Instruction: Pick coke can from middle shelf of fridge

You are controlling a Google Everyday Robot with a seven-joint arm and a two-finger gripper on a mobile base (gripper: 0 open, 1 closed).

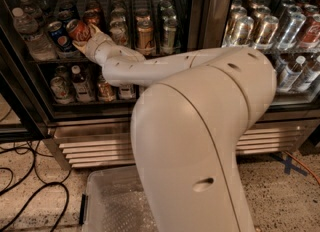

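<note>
The coke can [78, 29], red with a silver top, is tilted in my gripper [82, 37] at the left of the middle shelf [160, 56], just in front of the rows of cans. The gripper's pale fingers [93, 29] close around the can. My arm [150, 68] reaches from lower right into the open fridge [200, 16]. A blue Pepsi can [59, 36] stands just left of the coke can.
A water bottle [29, 33] stands at far left and tan-and-silver cans [145, 33] to the right on the same shelf. Cans and small bottles [80, 83] fill the rack below. The ribbed base grille [95, 148], floor cables [30, 196], a grey tray [110, 201] and a second cooler [260, 26] are nearby.
</note>
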